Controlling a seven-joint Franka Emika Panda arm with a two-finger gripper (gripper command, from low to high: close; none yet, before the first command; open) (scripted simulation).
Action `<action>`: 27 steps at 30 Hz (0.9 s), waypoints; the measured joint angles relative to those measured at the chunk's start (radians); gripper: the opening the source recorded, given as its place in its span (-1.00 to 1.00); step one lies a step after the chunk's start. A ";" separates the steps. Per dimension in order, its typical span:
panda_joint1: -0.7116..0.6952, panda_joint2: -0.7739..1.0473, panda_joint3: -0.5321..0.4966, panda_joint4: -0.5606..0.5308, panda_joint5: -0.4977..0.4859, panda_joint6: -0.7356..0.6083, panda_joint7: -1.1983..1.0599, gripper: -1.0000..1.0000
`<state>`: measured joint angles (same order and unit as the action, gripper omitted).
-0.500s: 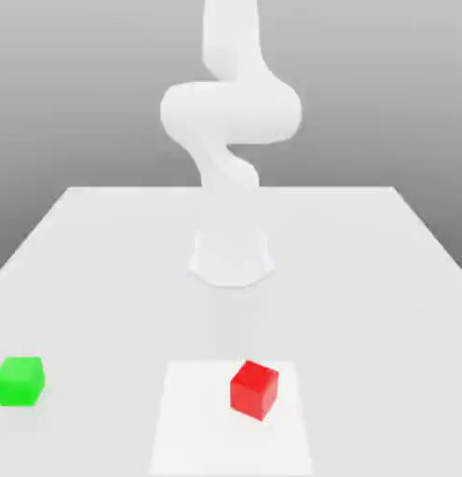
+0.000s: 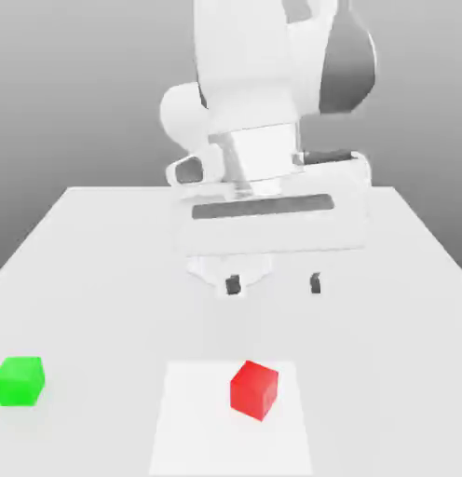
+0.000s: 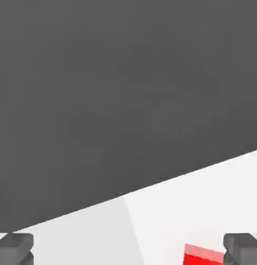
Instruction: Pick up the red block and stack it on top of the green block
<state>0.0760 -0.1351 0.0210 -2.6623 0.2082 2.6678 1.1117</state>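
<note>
Exterior view: the robot arm (image 2: 244, 74) reaches forward from its base, which stands near the surface's far edge, and its upper part runs out of the picture at the top. The hand (image 2: 272, 224) hangs below the wrist as a broad white block with a dark strip across its face, turned close to level, its end at the exterior view's right slightly higher. The gripper (image 2: 275, 284) points down toward the surface (image 2: 104, 279), its two dark fingertips (image 2: 233, 285) spread wide apart with nothing between them. In the picture it sits above the red block (image 2: 254, 389), and the two are not touching.

The red block rests on a white patch (image 2: 197, 429) that runs to the surface's near edge, toward the patch's far edge and a little to the exterior view's right of its middle. It stands turned at an angle, one upright edge toward the camera. The green block (image 2: 20, 381) sits on the surface by itself, well apart from the red one, toward the near corner at the exterior view's left. In the hand view, part of the red block is visible near one of the fingertips.
</note>
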 joint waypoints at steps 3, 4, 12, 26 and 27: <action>-0.014 0.095 0.013 -0.065 -0.103 0.072 0.152 0.00; -0.016 0.123 0.009 -0.086 -0.157 0.094 0.216 0.00; -0.009 0.294 -0.009 -0.079 -0.234 0.242 0.292 0.00; -0.011 0.331 -0.008 -0.075 -0.238 0.274 0.296 -1.00; -0.012 0.309 -0.007 -0.078 -0.238 0.256 0.295 -1.00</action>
<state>0.0643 0.1742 0.0141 -2.7398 -0.0295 2.9235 1.4071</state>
